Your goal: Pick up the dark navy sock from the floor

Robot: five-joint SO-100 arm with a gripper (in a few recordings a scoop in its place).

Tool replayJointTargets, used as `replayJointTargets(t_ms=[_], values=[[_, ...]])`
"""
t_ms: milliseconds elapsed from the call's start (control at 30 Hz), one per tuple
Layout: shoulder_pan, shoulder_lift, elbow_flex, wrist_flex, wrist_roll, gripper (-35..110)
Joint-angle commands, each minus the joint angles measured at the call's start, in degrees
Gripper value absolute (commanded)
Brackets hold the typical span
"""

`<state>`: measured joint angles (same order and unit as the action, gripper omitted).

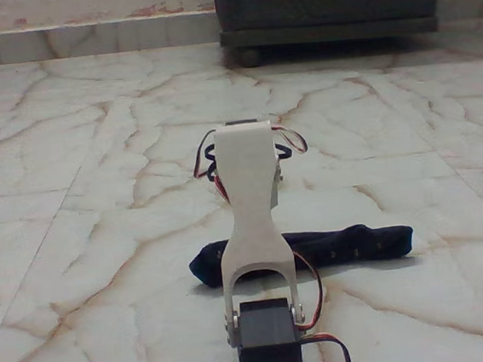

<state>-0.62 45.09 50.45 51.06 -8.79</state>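
The dark navy sock [355,244] lies flat and stretched out left to right on the floor [77,248], in the middle of the fixed view. My arm's white link [251,206] rises from the black servo [267,332] at the bottom edge and stands in front of the sock, covering its left-middle part. The sock's left end [205,266] shows past the link. The link's top [242,138] leans away from the camera and hides whatever is beyond it, with only red and black cables [208,163] peeking out at its sides.
A dark cabinet on wheels [327,6] stands at the back right against the wall. Cream marble tiles with brown veins spread out on both sides of the arm and beyond the sock.
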Motion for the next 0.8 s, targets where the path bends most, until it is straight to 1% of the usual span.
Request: replayJointTargets(t_ms=[0,67,100,133,167,233,300,500,767], values=[[-0.18,-1.76,-6.15,1.05,0.62,1],[-0.35,-3.87,-8.61,2.72,1.14,4],[-0.35,-4.22,-8.53,3.69,4.31,7],[-0.44,-4.57,-9.05,6.33,8.26,8],[-0.44,-4.66,-9.40,9.67,10.11,9],[-0.53,-5.19,-9.58,15.73,11.43,9],[-0.88,-7.47,-11.43,16.08,11.07,10],[-1.85,-16.61,-16.96,14.94,11.51,11],[-1.14,-24.70,-19.16,4.22,6.33,10]])
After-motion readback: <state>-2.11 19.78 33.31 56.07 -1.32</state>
